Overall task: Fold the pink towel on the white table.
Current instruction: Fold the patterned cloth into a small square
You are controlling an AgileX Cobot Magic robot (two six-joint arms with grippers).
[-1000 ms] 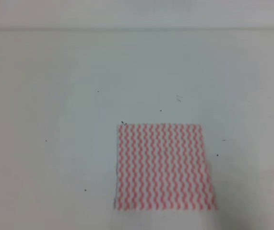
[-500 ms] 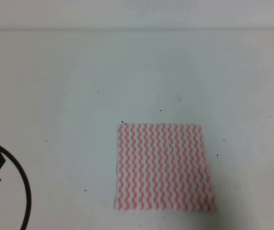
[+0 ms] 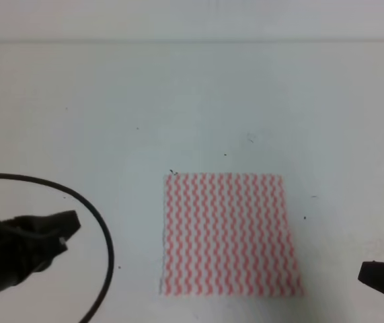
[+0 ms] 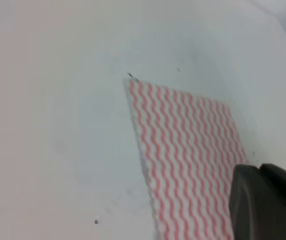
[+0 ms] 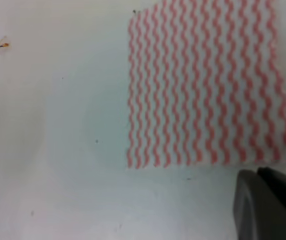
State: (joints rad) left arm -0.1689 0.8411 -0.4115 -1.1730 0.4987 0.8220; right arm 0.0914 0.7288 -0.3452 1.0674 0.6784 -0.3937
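**A:** Surface?

**B:** One white table (image 3: pixel 198 94), plain and flat, with small dark specks and faint scuffs. It fills nearly the whole overhead view. A pale band runs along its far edge; nothing more of the room shows.

**A:** Task item?

**B:** One towel (image 3: pixel 228 234), pink-and-white wavy stripes, lying flat and unfolded on the near half of the table, slightly right of centre. Roughly square, so no clear long axis. Its edges sit about square to the table; the stripes run near to far. The near edge looks a little wider than the far edge.

**A:** Left gripper?

**B:** Left gripper (image 3: pixel 70 225), dark, at the near-left, well apart from the towel, tip pointing right toward it. A black cable (image 3: pixel 104 232) loops around it. Released or clenched: cannot tell.

**A:** Right gripper?

**B:** Right gripper (image 3: pixel 370 272), only a dark tip at the near-right edge, near the towel's near-right corner but not touching. State cannot be told either.

**A:** Wrist views?

**B:** Each shows the towel flat on the table, with a dark finger (image 4: pixel 263 205) blurred in the lower-right corner.
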